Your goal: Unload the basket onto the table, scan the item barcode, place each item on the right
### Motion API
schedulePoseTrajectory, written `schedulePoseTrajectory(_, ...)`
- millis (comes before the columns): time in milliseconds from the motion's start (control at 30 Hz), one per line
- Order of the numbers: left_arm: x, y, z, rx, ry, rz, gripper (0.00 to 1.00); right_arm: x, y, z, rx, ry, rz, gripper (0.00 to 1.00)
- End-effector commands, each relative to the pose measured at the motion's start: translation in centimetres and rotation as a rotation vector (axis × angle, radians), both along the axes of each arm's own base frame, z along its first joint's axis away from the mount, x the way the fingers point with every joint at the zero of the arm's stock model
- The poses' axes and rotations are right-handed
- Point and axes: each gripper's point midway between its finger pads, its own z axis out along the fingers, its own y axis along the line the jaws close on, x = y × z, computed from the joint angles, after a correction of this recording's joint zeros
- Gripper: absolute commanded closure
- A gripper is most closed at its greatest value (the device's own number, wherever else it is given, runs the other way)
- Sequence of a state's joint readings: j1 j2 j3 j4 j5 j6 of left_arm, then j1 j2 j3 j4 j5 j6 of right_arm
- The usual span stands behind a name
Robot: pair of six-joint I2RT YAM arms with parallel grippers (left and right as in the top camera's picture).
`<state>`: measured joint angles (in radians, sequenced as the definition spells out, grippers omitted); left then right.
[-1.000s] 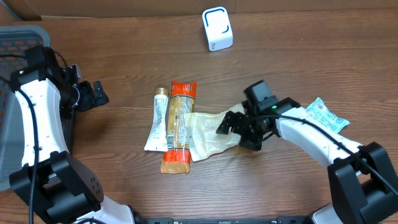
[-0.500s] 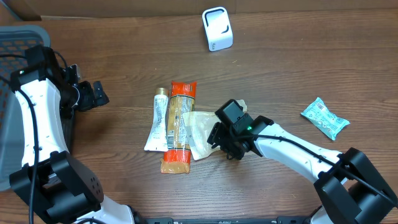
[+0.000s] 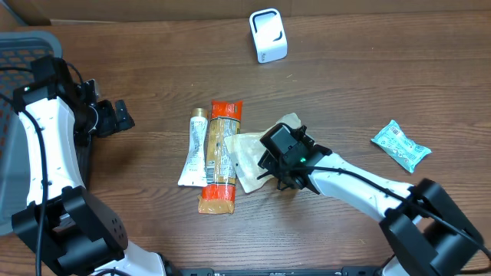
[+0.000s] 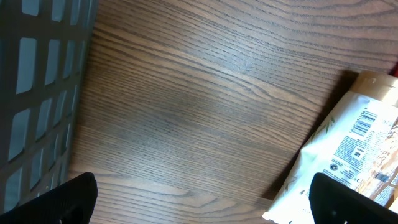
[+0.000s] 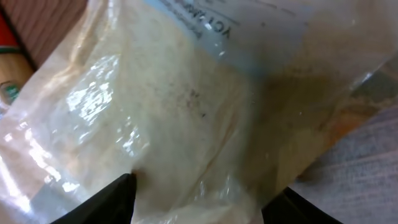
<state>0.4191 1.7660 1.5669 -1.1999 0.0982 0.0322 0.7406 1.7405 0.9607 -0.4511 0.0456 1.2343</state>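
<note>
While right end effector (image 5: 205,202) straddles pouch (image 5: 174,106), grip unconfirmed, slick film may slip or drag bar (image 3: 221,157); left end effector (image 4: 211,196) wide, empty.

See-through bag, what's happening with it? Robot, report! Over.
Left gripper open, empty, by the basket. Right gripper down on the clear bag, fingers either side, grip unconfirmed. Orange packet and tube lie close beside it; white scanner at far edge.

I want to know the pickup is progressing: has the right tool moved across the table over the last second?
Yes. The right tool has moved left, away from the teal packet, and now sits over the clear bag beside the orange packet.
</note>
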Motion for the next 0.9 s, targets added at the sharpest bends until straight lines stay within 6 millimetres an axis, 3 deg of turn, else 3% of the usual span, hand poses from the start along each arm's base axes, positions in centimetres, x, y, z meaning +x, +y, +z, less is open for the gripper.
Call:
schedulePoseTrajectory(0,0.2,0.4,0.1,-0.004,-0.006,0.025,0.00,0.0,-0.4,-1.9,-0.041,0.012,-0.020,0.39)
schedulePoseTrajectory(133,0.2,0.3,0.1,-0.004,-0.006,0.022,0.01,0.3,-0.1,-2.0,-0.030,0.002,-0.019,0.49)
schedulePoseTrajectory(267,0.2,0.3,0.1,-0.004,-0.007,0.022,0.00,0.4,0.0,-2.0,-0.030,-0.002,-0.007,0.74)
schedulePoseTrajectory(400,0.2,0.3,0.1,-0.004,-0.006,0.023,0.01,0.8,1.4,-1.1,0.003,-0.041,0.141,0.93)
schedulePoseTrajectory(467,0.2,0.3,0.1,-0.004,-0.006,0.023,0.00,1.3,2.2,-0.1,0.024,-0.073,0.234,0.96)
schedulePoseTrajectory(600,0.2,0.3,0.1,-0.004,-0.006,0.022,0.00,2.6,2.6,3.1,0.010,-0.156,0.385,0.96)
schedulePoseTrajectory(733,0.2,0.3,0.1,-0.004,-0.006,0.022,0.00,4.3,2.0,8.2,-0.064,-0.234,0.514,0.96)
schedulePoseTrajectory(867,0.2,0.3,0.1,-0.004,-0.006,0.023,0.00,5.2,-2.3,12.9,-0.305,-0.200,0.515,0.96)
